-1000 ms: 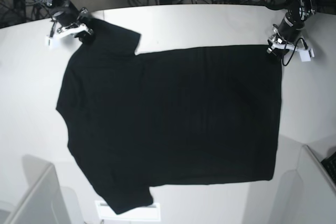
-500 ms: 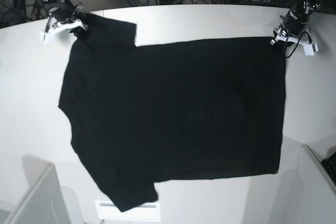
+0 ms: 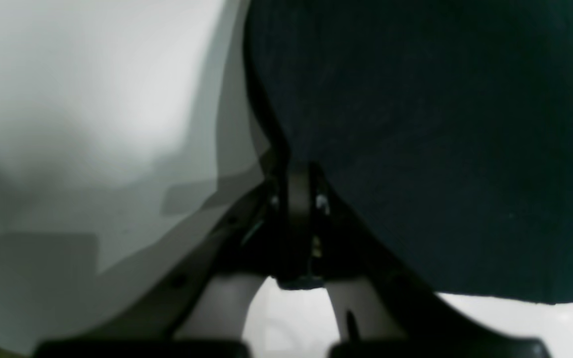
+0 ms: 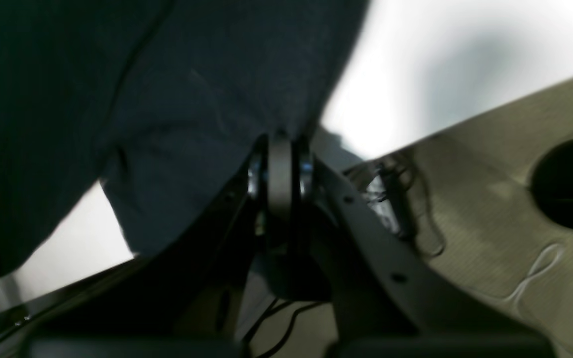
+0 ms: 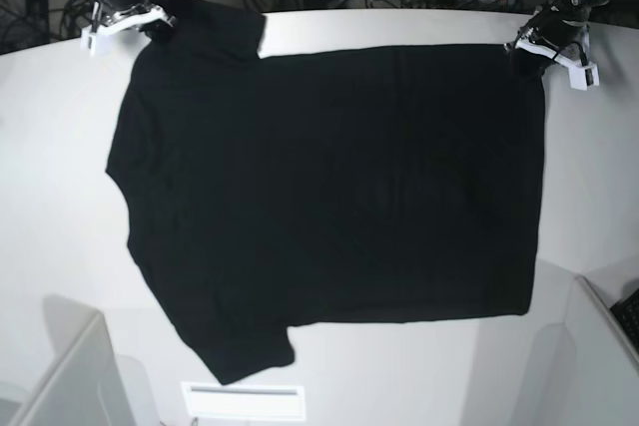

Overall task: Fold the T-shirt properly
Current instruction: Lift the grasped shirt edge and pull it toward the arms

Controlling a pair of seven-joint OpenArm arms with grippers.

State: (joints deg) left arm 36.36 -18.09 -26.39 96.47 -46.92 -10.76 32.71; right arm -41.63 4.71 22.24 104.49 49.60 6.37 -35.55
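Left gripper (image 5: 526, 46): clamped on T-shirt (image 5: 329, 197) hem corner, 2 o'clock.
Right gripper (image 5: 150, 22): pinching sleeve, 10 o'clock.
Risk: uneven pull slips cloth, skewing fold.

matt black cloth t-shirt (image 5: 329, 187) on a smooth, seemingly matt white table (image 5: 50, 197).

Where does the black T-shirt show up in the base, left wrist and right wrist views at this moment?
Base: the T-shirt covers most of the white table, spread wide, its far corners pinched by both grippers.
Left wrist: it fills the right and upper part, its edge clamped in the left gripper.
Right wrist: it fills the upper left, clamped in the right gripper.
Shared landmark: the white table.
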